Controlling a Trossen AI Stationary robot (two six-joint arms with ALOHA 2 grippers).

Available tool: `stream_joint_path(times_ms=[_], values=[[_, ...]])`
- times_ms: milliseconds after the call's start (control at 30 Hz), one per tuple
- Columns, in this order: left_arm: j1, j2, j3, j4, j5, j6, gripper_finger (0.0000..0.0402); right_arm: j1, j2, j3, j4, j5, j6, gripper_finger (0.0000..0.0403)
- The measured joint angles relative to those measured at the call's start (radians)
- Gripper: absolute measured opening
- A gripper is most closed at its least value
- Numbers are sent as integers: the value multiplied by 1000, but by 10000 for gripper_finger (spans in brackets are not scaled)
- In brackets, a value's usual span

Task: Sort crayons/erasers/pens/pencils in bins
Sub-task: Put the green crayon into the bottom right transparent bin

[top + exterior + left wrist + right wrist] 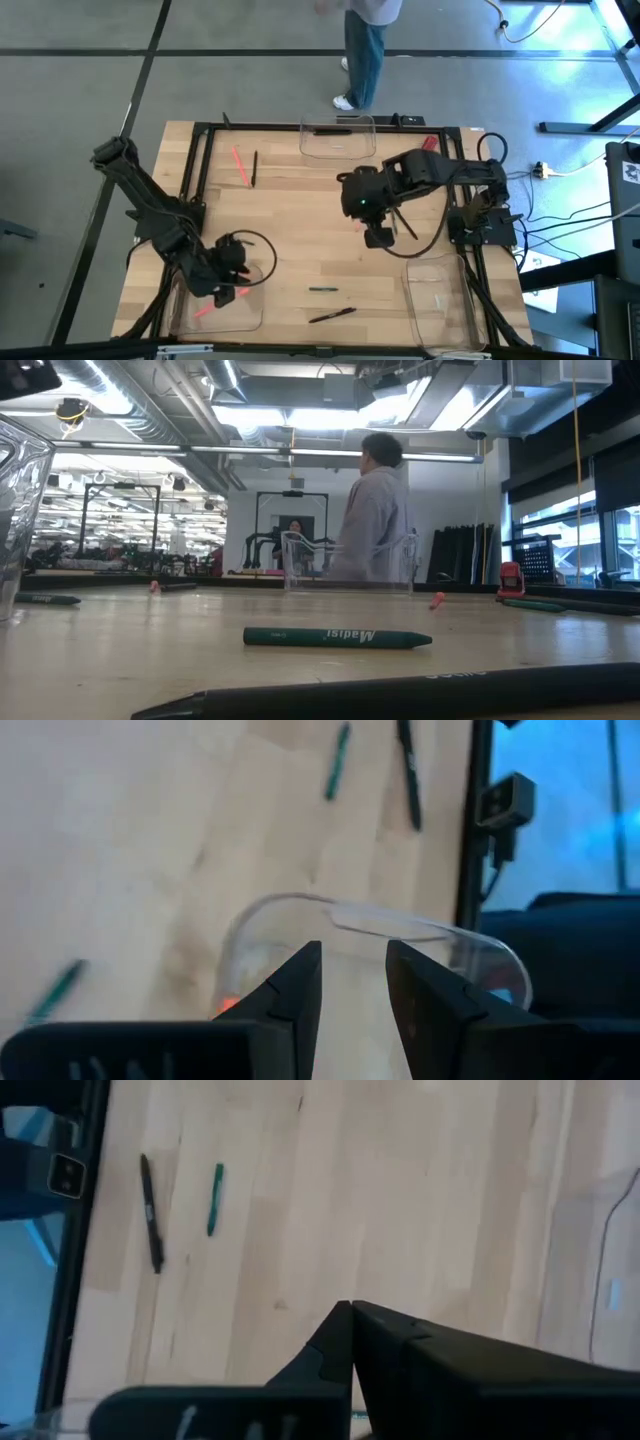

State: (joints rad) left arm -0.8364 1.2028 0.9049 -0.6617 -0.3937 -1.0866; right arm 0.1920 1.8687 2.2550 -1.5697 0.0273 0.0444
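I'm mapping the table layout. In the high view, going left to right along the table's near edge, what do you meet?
Left gripper over the left bin → green crayon → black pen → right bin.

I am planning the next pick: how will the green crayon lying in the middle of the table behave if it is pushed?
The green crayon looks round and lies flat on the bare wooden table, so it would probably roll if pushed sideways. It looks thin and straight, so likely stiff and light, though perhaps easy to snap.

Person (pixel 365 50) beyond wooden table (pixel 300 220); cables (pixel 560 215) right
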Motion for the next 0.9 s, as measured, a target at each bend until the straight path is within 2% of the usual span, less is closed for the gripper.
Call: stream_joint_path(times_ms=[233,333,533,667,900], values=[[7,-57,30,-155,-93,-30,107,60,-11,-90,1,7,119,10],[29,-91,31,-225,-102,-30,107,91,-37,-138,42,49,156,10],[115,-137,31,-404,-23,-23,107,113,-45,-206,177,70,177,10],[154,-138,31,-503,11,20,107,115,-45,-249,206,69,161,10],[187,-137,-22,-500,29,122,107,118,-45,-267,258,70,160,10]])
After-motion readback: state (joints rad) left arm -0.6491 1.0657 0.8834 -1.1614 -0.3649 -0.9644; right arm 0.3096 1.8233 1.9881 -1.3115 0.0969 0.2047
